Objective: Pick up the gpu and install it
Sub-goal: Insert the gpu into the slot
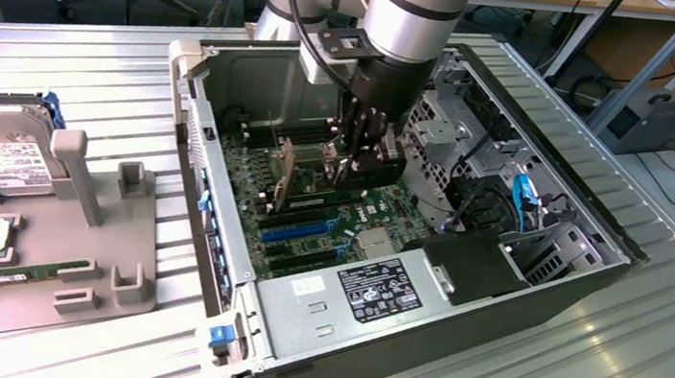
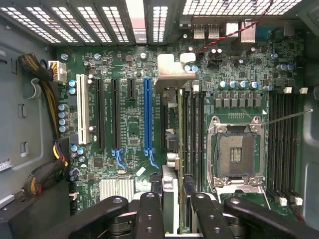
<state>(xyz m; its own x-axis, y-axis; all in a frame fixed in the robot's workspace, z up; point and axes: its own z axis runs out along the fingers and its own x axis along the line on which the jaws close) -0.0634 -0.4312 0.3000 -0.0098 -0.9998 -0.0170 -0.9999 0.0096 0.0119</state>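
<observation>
- My claw (image 2: 174, 215) is inside the open grey metal computer case (image 1: 204, 139), pointing down at the green motherboard (image 2: 130, 137).
- It is pinching the gpu (image 2: 171, 139), a thin flat card with a green-brown board and a dark face. One black finger (image 2: 149, 214) presses on each side of its upper edge.
- In the exterior view the claw (image 1: 360, 165) holds the card upright, low over the middle of the motherboard.
- In the wrist view I look along the card's thin edge. It lies just beside the long blue slot (image 2: 147, 114), on the side toward the square silver processor socket (image 2: 236, 154), and seems to be over a black slot there.
- The card's bent silvery metal bracket (image 2: 174, 73) is at the far end, near the vented rear wall (image 2: 99, 22) of the case.
- Step in hand, as I judge it: the pick-up is done and this is the install, lining up and seating the card.
- I cannot tell whether the card's lower edge is touching the slot or hanging just above it.
- What seating calls for: the card's edge parallel to the slot along its whole length, the bracket meeting the rear opening, and a straight, even push with no tilt.
- The risk I see is the card catching on the neighbouring slots, which stand close on both sides.
</observation>
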